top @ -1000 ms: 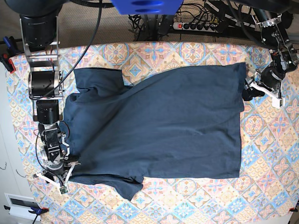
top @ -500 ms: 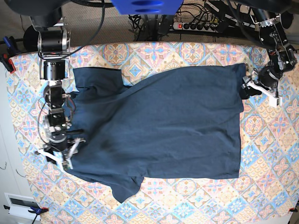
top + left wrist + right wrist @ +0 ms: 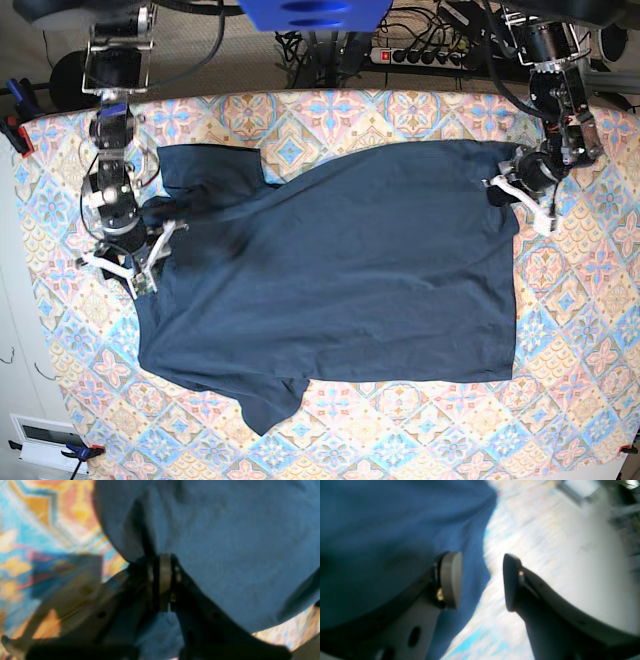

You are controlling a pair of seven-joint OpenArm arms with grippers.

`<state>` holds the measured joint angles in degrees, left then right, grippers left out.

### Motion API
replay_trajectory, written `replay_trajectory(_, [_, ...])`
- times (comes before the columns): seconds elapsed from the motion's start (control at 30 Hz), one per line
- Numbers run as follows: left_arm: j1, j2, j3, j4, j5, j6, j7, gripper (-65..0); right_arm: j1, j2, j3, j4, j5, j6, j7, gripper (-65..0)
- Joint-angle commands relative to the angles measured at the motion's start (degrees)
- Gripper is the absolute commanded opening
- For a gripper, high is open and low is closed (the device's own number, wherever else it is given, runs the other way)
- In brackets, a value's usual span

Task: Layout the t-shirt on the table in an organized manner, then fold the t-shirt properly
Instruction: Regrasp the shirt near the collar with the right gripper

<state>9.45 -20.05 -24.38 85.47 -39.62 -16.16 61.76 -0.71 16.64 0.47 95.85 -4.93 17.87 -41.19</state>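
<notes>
Navy-blue cotton, soft and creased, fills the middle of the base view: the plain short-sleeved t-shirt (image 3: 340,270) lies spread on the large rectangular table (image 3: 420,440) with its cloth of pastel diamond tiles in pink, blue and cream. One short sleeve (image 3: 205,175) points to the upper left of the frame, the other (image 3: 270,405) to the lower centre, and the hem edge runs down the right side.

Right gripper (image 3: 135,262), at the left of the base view, sits over the shirt's left edge beside the upper sleeve. In the right wrist view its two fingers (image 3: 450,580) stand apart with a clear gap; the grey pad lies over blue fabric, while the dark finger hangs over pale patterned cloth. Nothing is held between them.

Left gripper (image 3: 512,190), at the upper right of the base view, meets the shirt's upper right hem corner. In the left wrist view its fingers (image 3: 162,580) are pressed together at centre frame, pinching a fold of the blue fabric that bunches above them; patterned tablecloth shows at the left and lower right. Both wrist views are blurred.
</notes>
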Motion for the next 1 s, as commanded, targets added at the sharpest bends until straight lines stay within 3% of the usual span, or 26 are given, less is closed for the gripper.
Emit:
replay_trajectory(0.0, [-0.62,-3.73,-3.44,0.73,0.63,0.56,-1.32,-65.0,0.31,1.07,1.86,2.39,2.69,0.64,0.0,-39.6])
replay_trajectory(0.1, [-0.71,-6.28,-7.93,-0.42,0.98,0.56,-1.32,-65.0,-1.8,1.51,7.49,4.06,12.88,7.23,-5.1,-39.6])
replay_trajectory(0.17, [-0.71,-8.47,-8.45,-1.65,0.63,0.56,-1.32,-65.0,-2.85,1.51,11.27,4.32,19.13,9.87,-8.52,-39.6])
replay_trajectory(0.3, [-0.71,-9.62,-8.54,-2.35,0.63,0.56,-2.9,-65.0,-4.43,1.51,15.93,4.32,30.56,13.21,-15.47,-39.5])
replay_trajectory(0.43, [-0.62,-8.65,-8.45,-2.35,0.63,0.56,-2.9,-65.0,-6.89,1.6,15.93,4.32,38.12,14.18,-20.04,-39.5])
replay_trajectory(0.67, [-0.27,-7.68,-8.45,-2.35,0.8,0.56,-2.9,-65.0,-7.77,1.33,12.94,4.32,39.52,14.18,-23.82,-39.5])
replay_trajectory(0.83, [0.79,-7.95,-8.54,-2.35,0.54,0.56,-2.9,-65.0,-7.6,1.33,6.69,3.97,39.52,14.09,-23.65,-39.5])
replay_trajectory(0.97, [0.96,-7.95,-8.54,-2.35,0.54,0.56,-2.9,-65.0,-7.33,0.89,6.26,1.51,39.52,13.82,-23.56,-39.4])
